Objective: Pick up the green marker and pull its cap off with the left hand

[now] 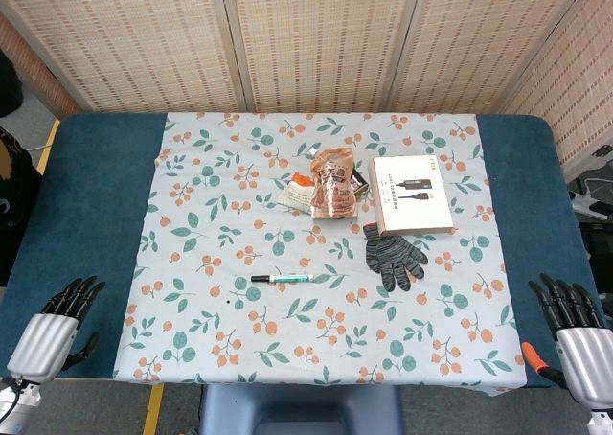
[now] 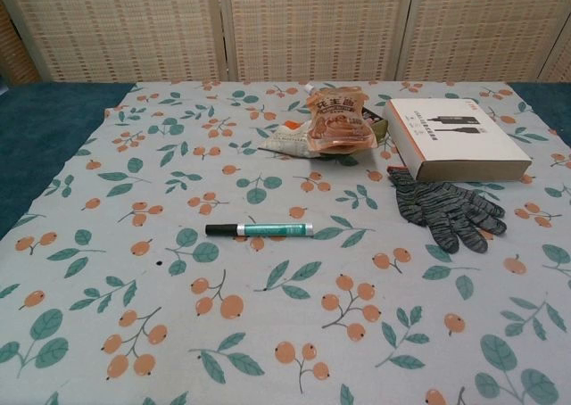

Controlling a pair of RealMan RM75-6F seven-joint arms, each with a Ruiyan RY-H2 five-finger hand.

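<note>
The green marker (image 1: 283,279) lies flat on the flowery cloth (image 1: 192,215), near the middle and a bit toward the robot. Its black cap (image 2: 220,229) points to the robot's left side. Nothing touches it.

The left hand (image 1: 53,334) is held up at the near left corner, off the cloth, over the blue table (image 1: 96,186). Its fingers are a little apart and hold nothing. The right hand (image 1: 579,344) is held up at the near right corner, fingers a little apart too, and holds nothing. Both hands are well apart from the marker, so I think the job has not started yet.

To do the pick-up well, one hand should come down from above and pinch the green body, not the cap. I think the right hand should take the body, because the left hand has to pull the cap. The marker is thin and round, so it may roll away if a finger bumps it. The fingers should close slowly on both sides at once. Then the left hand can grip the black cap and pull straight along the marker.

Farther back lie a snack bag (image 1: 332,183), a white box (image 1: 410,195) and a gray glove (image 1: 391,253). The bag looks closed and so does the box, so I cannot tell what is inside them.
</note>
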